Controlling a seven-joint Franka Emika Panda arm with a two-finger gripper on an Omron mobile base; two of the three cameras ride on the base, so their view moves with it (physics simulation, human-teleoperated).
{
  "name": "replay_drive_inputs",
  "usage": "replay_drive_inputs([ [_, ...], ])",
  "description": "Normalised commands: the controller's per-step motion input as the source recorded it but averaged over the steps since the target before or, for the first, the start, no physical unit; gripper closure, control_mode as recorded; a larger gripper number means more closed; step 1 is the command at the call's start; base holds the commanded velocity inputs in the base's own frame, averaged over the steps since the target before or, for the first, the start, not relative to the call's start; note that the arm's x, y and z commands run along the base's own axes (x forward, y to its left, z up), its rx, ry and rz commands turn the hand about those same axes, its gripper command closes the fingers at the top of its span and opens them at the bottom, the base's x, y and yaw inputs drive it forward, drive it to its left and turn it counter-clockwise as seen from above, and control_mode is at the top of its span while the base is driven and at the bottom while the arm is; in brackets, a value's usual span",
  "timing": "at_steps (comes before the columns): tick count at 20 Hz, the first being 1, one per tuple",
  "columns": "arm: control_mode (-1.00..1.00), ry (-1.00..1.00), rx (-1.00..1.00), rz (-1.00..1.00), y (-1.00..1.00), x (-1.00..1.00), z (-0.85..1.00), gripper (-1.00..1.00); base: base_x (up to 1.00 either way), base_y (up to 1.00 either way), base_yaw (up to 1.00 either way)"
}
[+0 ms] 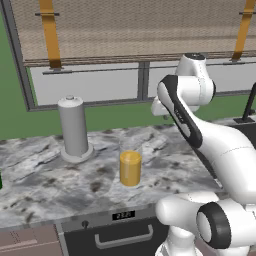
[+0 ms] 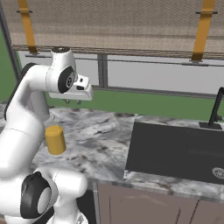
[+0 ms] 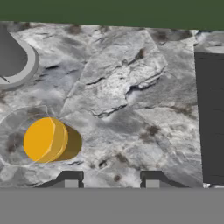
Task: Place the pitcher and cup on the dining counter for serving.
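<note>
The two-finger gripper (image 3: 111, 180) hangs above the grey-white marbled wall counter (image 3: 131, 87), pointing down at bare stone, its two small dark finger tips (image 3: 71, 179) parted with nothing between them; the hand is released and empty. In the right base view the gripper (image 2: 72, 101) sits at the end of the white arm, well above the counter surface.

Taking the pitcher as landmark: the clear glass cylindrical pitcher with orange-yellow contents (image 3: 46, 139) stands upright on the counter, off to one side of the gripper's line and not under it, untouched. In the left base view the pitcher (image 1: 130, 168) stands near the counter's front edge. Behind the pitcher and to its left stands the tall opaque grey canister with a knobbed lid (image 1: 74, 128), apart from it. To the pitcher's right, across a stretch of open marble, lies the dark rectangular sink basin (image 2: 177, 151), with a black faucet (image 2: 216, 109) at its far side. Below the pitcher, in the counter front, is a dark appliance door with a grey bar handle (image 1: 124, 237).

The step in hand looks like the approach to the first pick: the pitcher has not been lifted. The next move probably calls for shifting the hand sideways until the fingers straddle the pitcher, then lowering. The glass looks wide against the present gap, so the fingers likely need to spread further first. Keeping it upright matters, given the contents.
</note>
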Motion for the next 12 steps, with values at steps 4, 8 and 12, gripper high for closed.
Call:
replay_drive_inputs([
  [4, -1.00, 0.00, 0.03, 0.00, 0.16, -0.09, -0.02, -1.00, 0.00, 0.00, 0.00],
  [8, -1.00, 0.00, 0.00, 0.00, 0.89, -0.36, -0.29, -1.00, 0.00, 0.00, 0.00],
  [12, -1.00, 0.03, 0.00, 0.00, 1.00, -0.38, -0.50, -1.00, 0.00, 0.00, 0.00],
])
